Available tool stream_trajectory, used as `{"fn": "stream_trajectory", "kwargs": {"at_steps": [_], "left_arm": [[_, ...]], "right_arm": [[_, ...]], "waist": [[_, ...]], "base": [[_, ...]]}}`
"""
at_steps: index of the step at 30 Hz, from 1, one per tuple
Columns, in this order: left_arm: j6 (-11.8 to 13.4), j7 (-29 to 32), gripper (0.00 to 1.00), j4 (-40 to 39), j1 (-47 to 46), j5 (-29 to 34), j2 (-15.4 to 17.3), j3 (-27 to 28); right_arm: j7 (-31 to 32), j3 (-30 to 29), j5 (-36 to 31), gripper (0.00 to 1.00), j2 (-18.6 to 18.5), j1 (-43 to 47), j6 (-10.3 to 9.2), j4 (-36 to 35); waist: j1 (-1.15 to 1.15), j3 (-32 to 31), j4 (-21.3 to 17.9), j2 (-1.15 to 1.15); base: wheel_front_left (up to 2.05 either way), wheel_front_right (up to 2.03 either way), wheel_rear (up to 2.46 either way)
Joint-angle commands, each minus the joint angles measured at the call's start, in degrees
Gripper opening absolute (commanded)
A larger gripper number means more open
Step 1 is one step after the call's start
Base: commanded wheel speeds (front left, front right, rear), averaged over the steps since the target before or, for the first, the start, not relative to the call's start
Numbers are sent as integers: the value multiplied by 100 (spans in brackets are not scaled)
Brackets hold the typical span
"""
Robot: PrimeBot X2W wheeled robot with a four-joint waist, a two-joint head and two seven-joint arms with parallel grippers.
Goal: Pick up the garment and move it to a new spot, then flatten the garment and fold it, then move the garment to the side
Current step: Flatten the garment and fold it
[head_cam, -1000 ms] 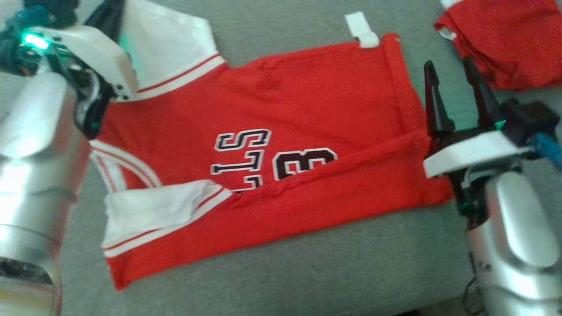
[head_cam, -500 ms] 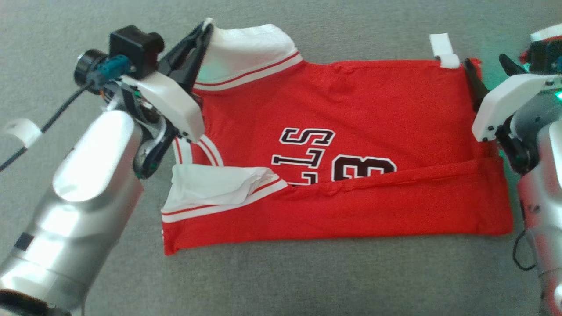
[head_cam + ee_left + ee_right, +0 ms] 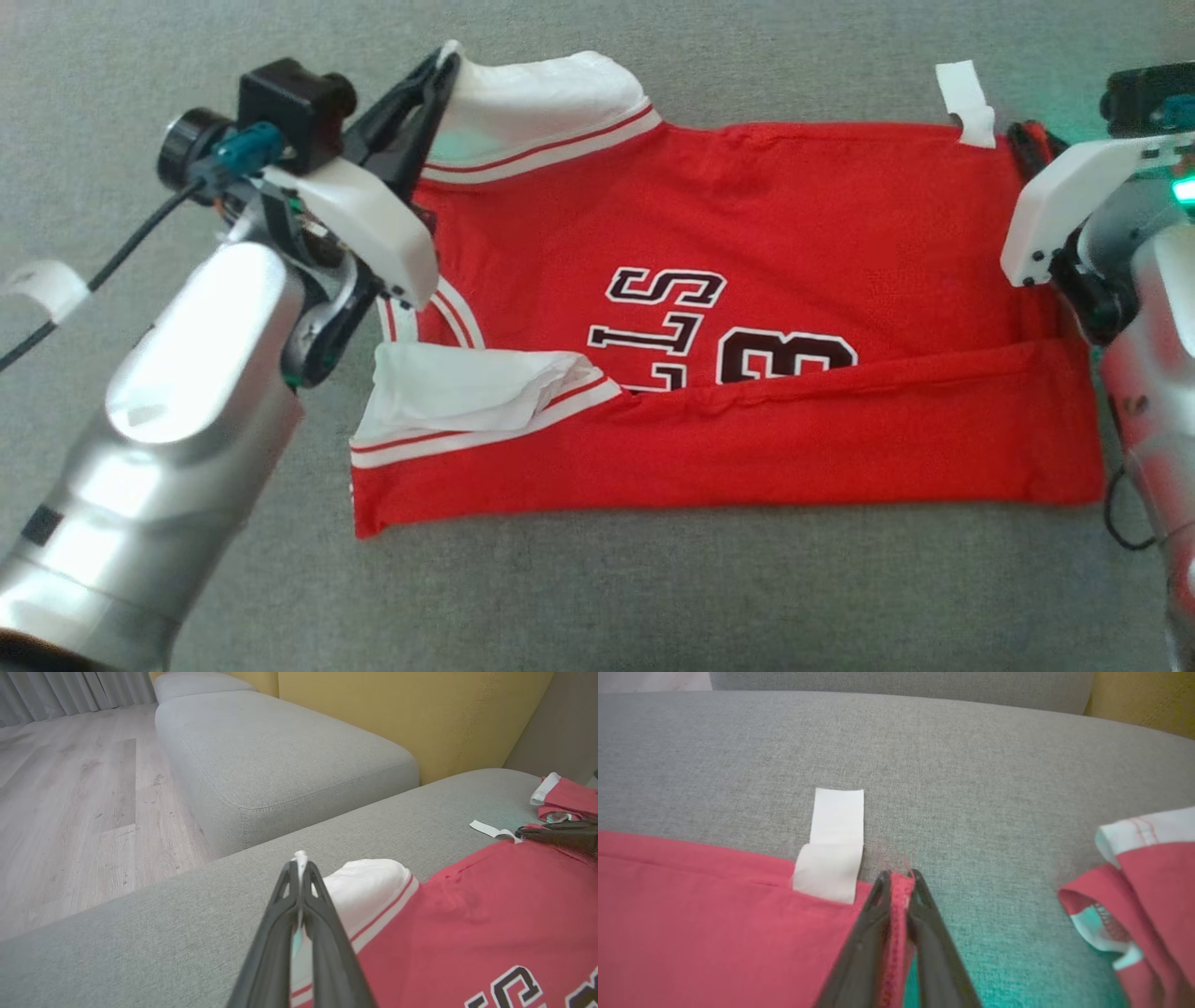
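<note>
On the gray sofa cushion (image 3: pixel 653 597), a red jersey (image 3: pixel 747 261) spread out flat, with black letters and a number on it. Near long edge folded up over the bottom of the number. At the far left corner, the left gripper (image 3: pixel 439 79), pressed together and pinching the tip of the white sleeve (image 3: pixel 541 93). In the left wrist view, a thin bit of white cloth poking out between its two dark fingers (image 3: pixel 322 914). At the far right corner, the right gripper (image 3: pixel 1027 145), clamped on the jersey's red hem, with the stitched edge squeezed tight in the right wrist view. Just beside that corner, a strip of white tape (image 3: pixel 966 103), half on the jersey and half on the cushion. A second white sleeve (image 3: pixel 467 397) lying rumpled on the near left part of the jersey. Another red garment (image 3: pixel 1153 886) bunched up off to the right, apart from the jersey. A white tag on the left arm's cable, well off to the left. Past the cushion, a second gray cushion (image 3: pixel 280 756), a yellow sofa back (image 3: pixel 397 709) and a wooden floor (image 3: pixel 70 788).
</note>
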Motion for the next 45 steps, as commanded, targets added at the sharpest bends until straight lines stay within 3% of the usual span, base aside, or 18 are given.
{"fn": "stream_trajectory", "kwargs": {"at_steps": [1,8,15,24,34,40,45], "left_arm": [[73,-28,0,-163,-114,-34,254,272],[216,-161,0,112,-394,-11,459,511],[233,-485,0,654,-1249,365,545,533],[166,-1339,0,1591,-2071,727,245,405],[-155,-1797,0,2171,-1578,565,-62,65],[-265,-1609,0,1859,-943,284,-7,-203],[-303,-333,0,1006,-33,-572,272,-683]], "right_arm": [[-104,136,73,0,-62,-143,-4,-85],[-662,455,668,0,-136,-610,-4,-257],[-1070,610,1335,0,-153,-1169,-4,-519],[-1734,699,1760,0,-80,-1581,-4,-385],[-1687,1326,2462,0,-461,-1058,-4,-272],[-1415,1803,2983,0,-930,-503,-4,-470],[-948,2488,3251,0,-1542,75,-4,-727]], "waist": [[0,-27,-42,0],[0,-50,-212,0],[0,117,-360,0],[0,189,-389,0],[0,-107,-135,0],[0,-382,36,0],[0,-671,156,0]], "base": [[0,0,0],[0,0,0],[0,0,0],[0,0,0],[0,0,0],[0,0,0],[0,0,0]]}}
